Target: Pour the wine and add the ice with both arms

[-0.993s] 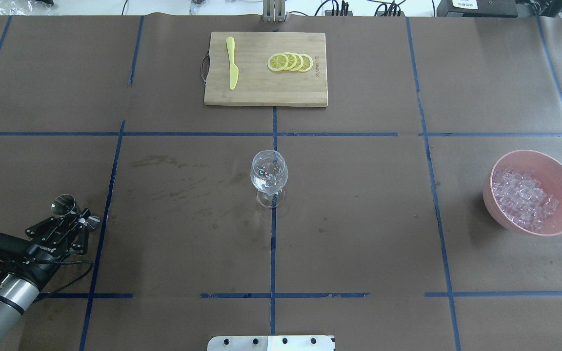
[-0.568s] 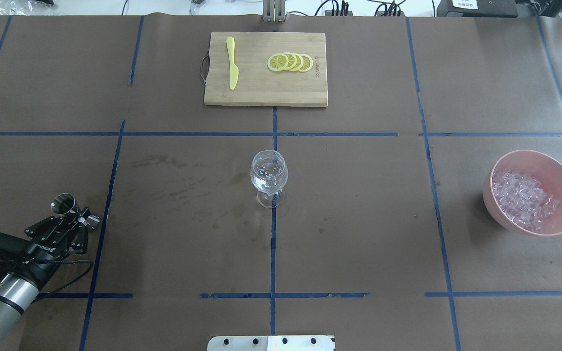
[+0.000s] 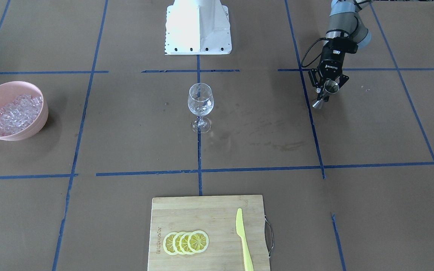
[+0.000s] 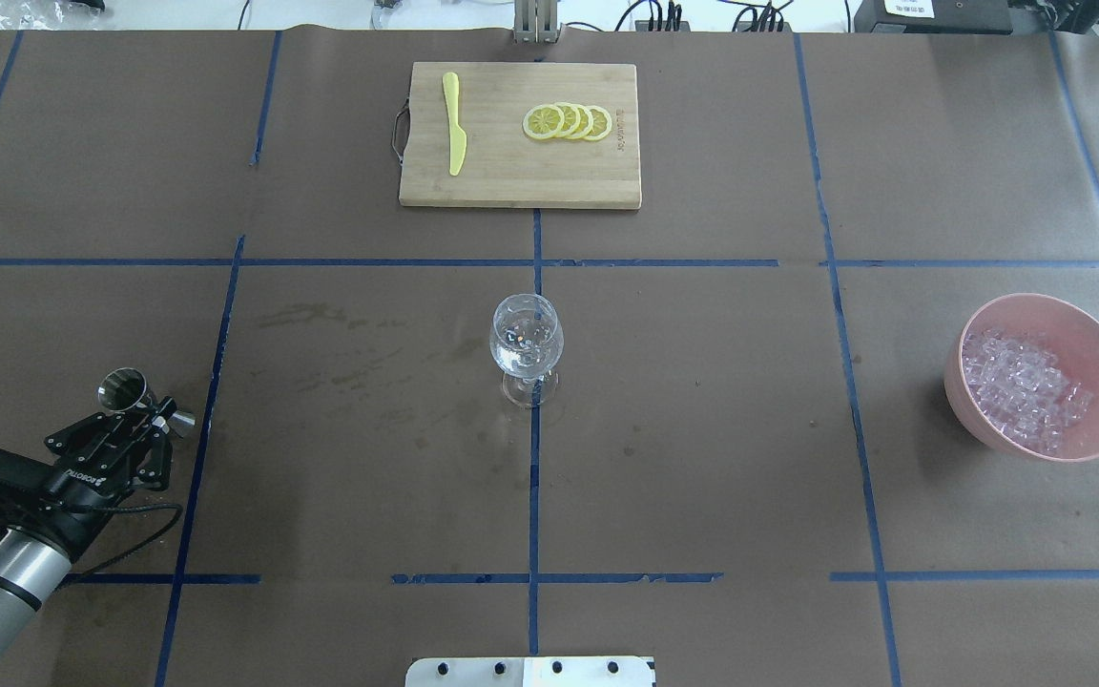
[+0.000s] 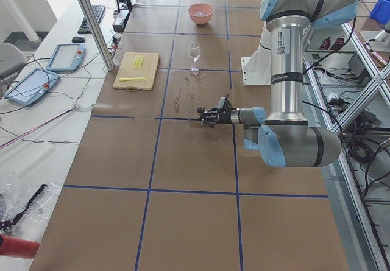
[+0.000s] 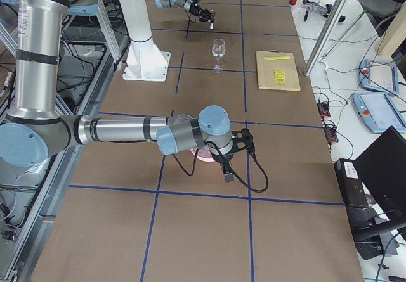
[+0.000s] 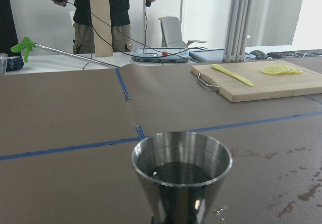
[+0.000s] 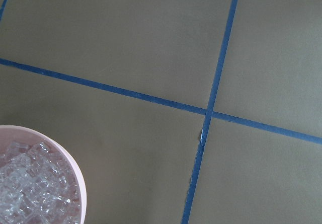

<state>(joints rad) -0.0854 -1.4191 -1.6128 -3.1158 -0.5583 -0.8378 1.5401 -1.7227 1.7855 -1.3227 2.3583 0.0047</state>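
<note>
From the front, the left gripper (image 3: pixel 325 91) was clamped on a steel measuring cup (image 3: pixel 330 87). From overhead, the wine glass (image 4: pixel 526 342) stood mid-worktop (image 4: pixel 702 458), and the ice (image 4: pixel 1022 391) lay heaped in a pink bowl (image 4: pixel 1088 339) far to the right. From the right side, the right gripper (image 6: pixel 228 166) hung beside that bowl. It was wide open.

jigger (image 7: pixel 181 171) polished metal; wine glass (image 4: pixel 527 342) clear, glossy; cutting board (image 4: pixel 511 181) matt wood; table cover (image 4: pixel 702 458) matt paper.

One wine glass (image 4: pixel 527 343), one jigger (image 4: pixel 134 396), one bowl (image 4: pixel 1095 351), one cutting board (image 4: pixel 511 176), one knife (image 4: pixel 455 124), four lemon slices (image 4: pixel 569 122).
</note>
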